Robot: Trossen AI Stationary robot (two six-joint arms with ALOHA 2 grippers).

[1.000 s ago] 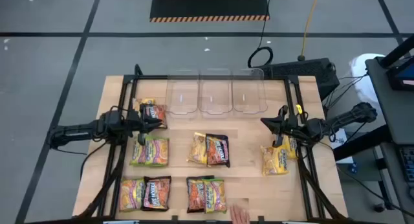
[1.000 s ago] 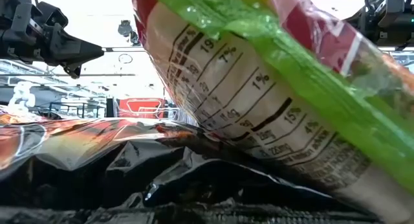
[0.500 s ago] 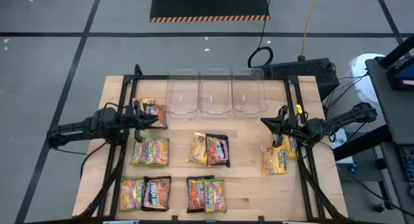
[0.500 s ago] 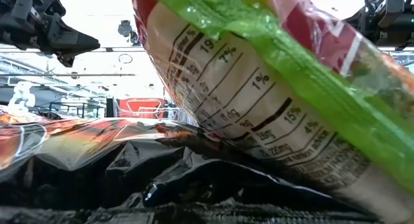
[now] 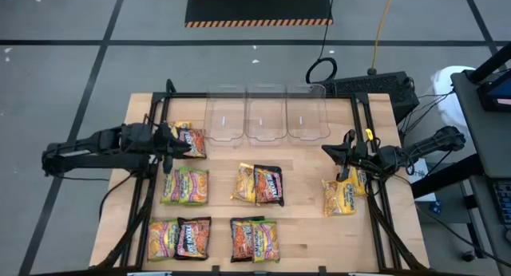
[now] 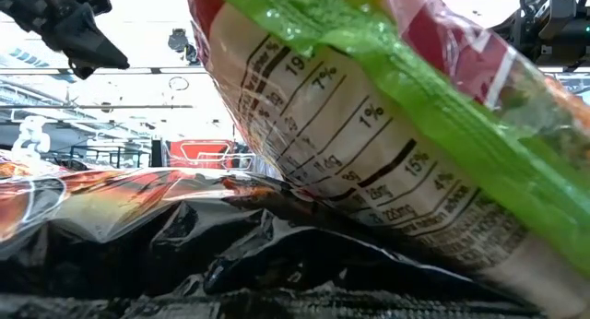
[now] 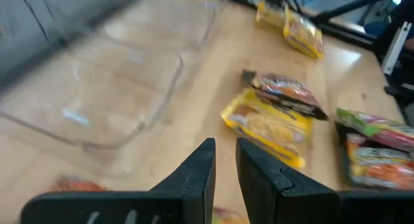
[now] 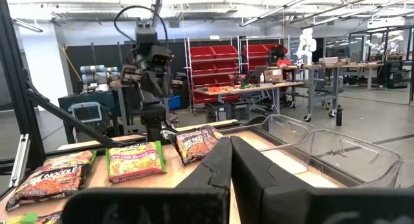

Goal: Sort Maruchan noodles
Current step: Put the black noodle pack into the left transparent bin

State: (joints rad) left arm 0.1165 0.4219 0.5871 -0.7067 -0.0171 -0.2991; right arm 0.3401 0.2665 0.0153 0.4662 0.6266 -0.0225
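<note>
The Maruchan noodles lie flat on the wooden table (image 5: 303,228) in pairs. There is a black and yellow pair (image 5: 188,139) at the far left, a green pair (image 5: 185,186), a yellow and a black packet (image 5: 259,184) in the middle, and a yellow pair (image 5: 343,195) at the right. Two more pairs (image 5: 180,238) (image 5: 254,239) lie near the front edge. My left gripper (image 5: 180,143) hangs above the far-left pair, its fingers (image 7: 225,164) a little apart with nothing between them. My right gripper (image 5: 329,151) is shut and empty (image 8: 231,166), raised beside the right-hand yellow pair.
Three clear bins (image 5: 226,120) (image 5: 265,118) (image 5: 307,116) stand side by side along the far edge. A black frame (image 5: 152,188) runs along both table sides. The low view is almost filled by a green packet (image 6: 387,125) and a black packet (image 6: 230,254) right at the camera.
My left gripper has risen and drawn back a little toward the table's left edge, tipping its fingers downward; its fingers keep the same small gap. A person's hand that showed at the table's near edge has gone out of view.
</note>
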